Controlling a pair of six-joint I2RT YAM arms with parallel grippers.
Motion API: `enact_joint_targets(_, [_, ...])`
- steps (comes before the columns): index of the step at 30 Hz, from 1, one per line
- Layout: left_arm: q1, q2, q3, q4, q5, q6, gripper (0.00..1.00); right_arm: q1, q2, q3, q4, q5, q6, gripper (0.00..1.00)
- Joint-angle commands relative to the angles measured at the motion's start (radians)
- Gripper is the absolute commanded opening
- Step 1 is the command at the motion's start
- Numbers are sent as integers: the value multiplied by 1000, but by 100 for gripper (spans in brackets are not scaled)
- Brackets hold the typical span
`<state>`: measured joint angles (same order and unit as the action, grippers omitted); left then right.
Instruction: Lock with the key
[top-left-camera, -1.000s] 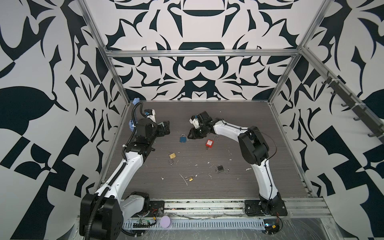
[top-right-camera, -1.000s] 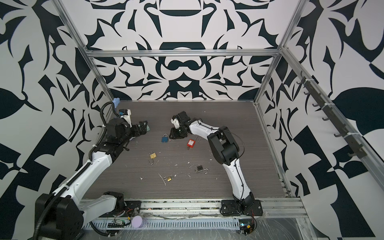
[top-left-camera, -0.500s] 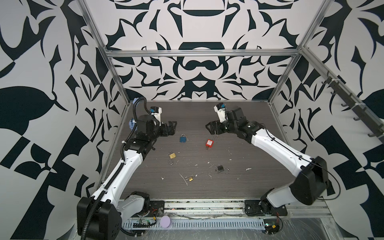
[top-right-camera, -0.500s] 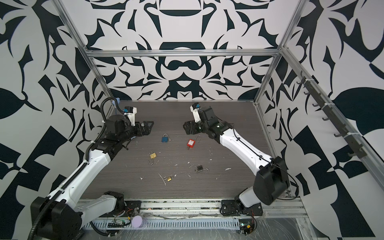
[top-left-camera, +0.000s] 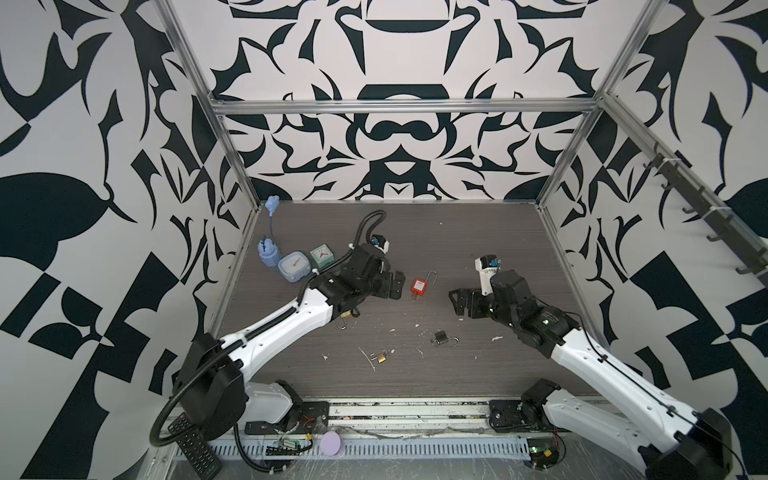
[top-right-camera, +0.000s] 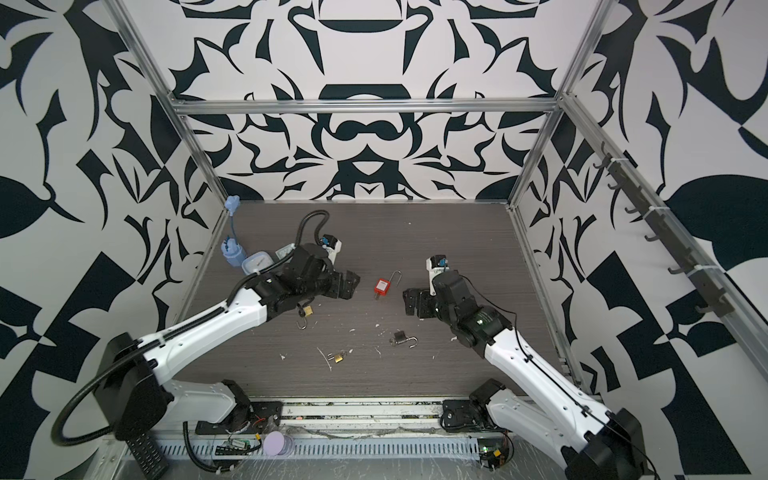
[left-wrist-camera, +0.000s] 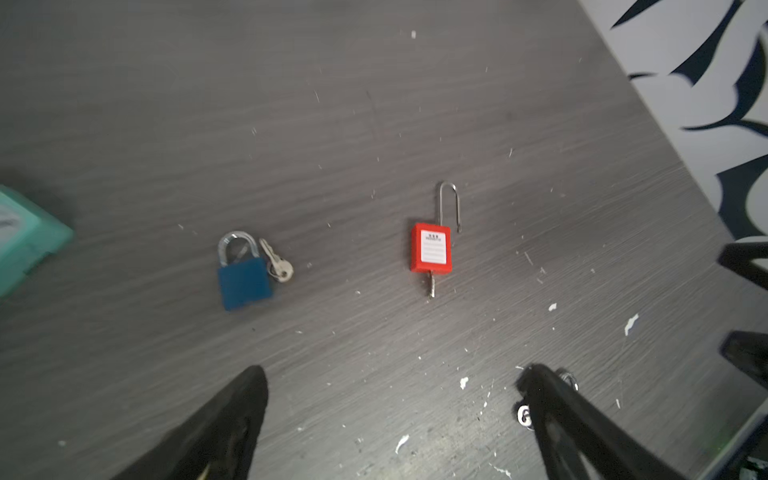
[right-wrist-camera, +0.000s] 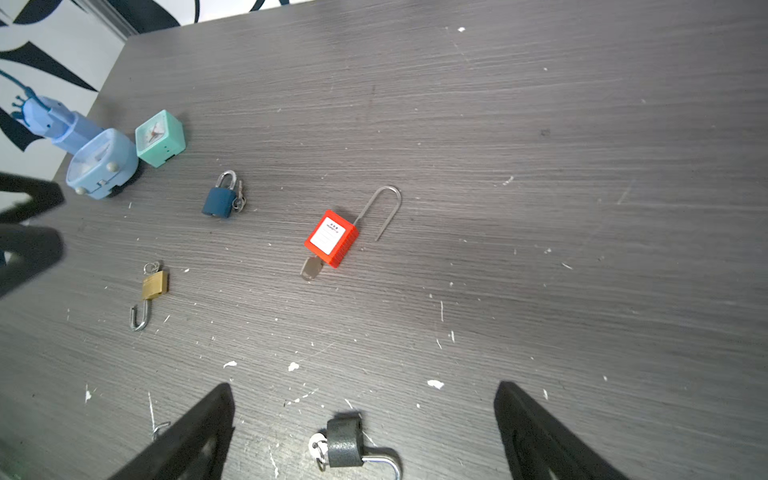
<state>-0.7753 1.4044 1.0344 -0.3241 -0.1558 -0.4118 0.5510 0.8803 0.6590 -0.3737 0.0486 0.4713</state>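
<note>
In both top views the left arm hides the blue padlock (left-wrist-camera: 244, 282), which only the wrist views show. The brass padlock (top-left-camera: 345, 316) peeks out from under that arm. The black padlock (right-wrist-camera: 344, 442) has its shackle cut off at the picture's edge. The red padlock (top-left-camera: 420, 286), shackle open and key (left-wrist-camera: 432, 286) in its base, lies just ahead of the left gripper (top-left-camera: 392, 284) and farther ahead of the right gripper (top-left-camera: 457, 303). Both grippers are spread wide and empty. The dark wood-grain table (top-left-camera: 478, 249) is flecked with white, and black-and-white patterned walls (top-left-camera: 395, 145) enclose it.

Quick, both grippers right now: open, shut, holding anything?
Left gripper: open, holding nothing.
Right gripper: open, holding nothing.
</note>
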Motion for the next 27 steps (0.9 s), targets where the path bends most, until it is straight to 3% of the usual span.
enact_joint_targets(1, [-43, 113, 52, -68, -50, -99, 97, -3, -90, -85, 52, 29, 52, 99])
enact_joint_targets(6, [-76, 295, 149, -68, -38, -118, 96, -2, -223, -233, 125, 35, 36, 99])
enact_joint_targets(10, [-87, 410, 233, -66, -42, -107, 95, -3, -262, -338, 259, -45, 13, 98])
enact_joint_targets(15, [-88, 506, 299, -74, -72, -104, 94, 1, -178, -387, 366, -115, -104, 98])
enact_joint_targets(19, [-90, 564, 344, -87, -71, -90, 93, 11, -100, -399, 468, -132, -128, 98])
enact_joint_targets(27, [-88, 627, 382, -83, -69, -76, 86, 58, 10, -378, 530, -90, -197, 98])
